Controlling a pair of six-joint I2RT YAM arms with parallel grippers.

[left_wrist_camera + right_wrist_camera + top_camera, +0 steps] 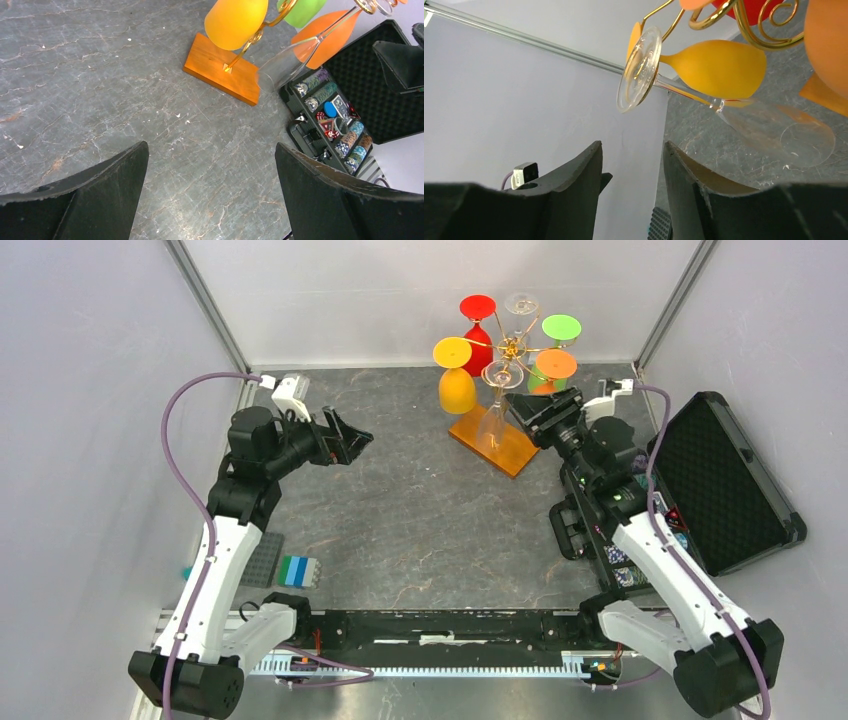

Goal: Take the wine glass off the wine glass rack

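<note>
Fingers of my left gripper [211, 146] spread wide, empty; fingers of my right gripper [632, 147] about half open, nothing between them.

Top view, left to right: left gripper hovers over the grey table [400, 530], left of centre, pointing toward the wine glass rack [513, 340]. Rack stands upper centre, its amber base [515, 452] flat on the table. Yellow glass [457, 390] hangs on the rack's left, red glass [478, 340] behind it, green glass [560, 328] and orange glass [555, 365] on its right. Clear wine glass [492, 422] hangs bowl-down at the rack's front, foot up in the gold wire, bowl over the base. Right gripper sits just right of that glass. In the right wrist view its foot and stem lie above my fingertips, apart from them. Open black case [735, 480] at right edge.
</note>
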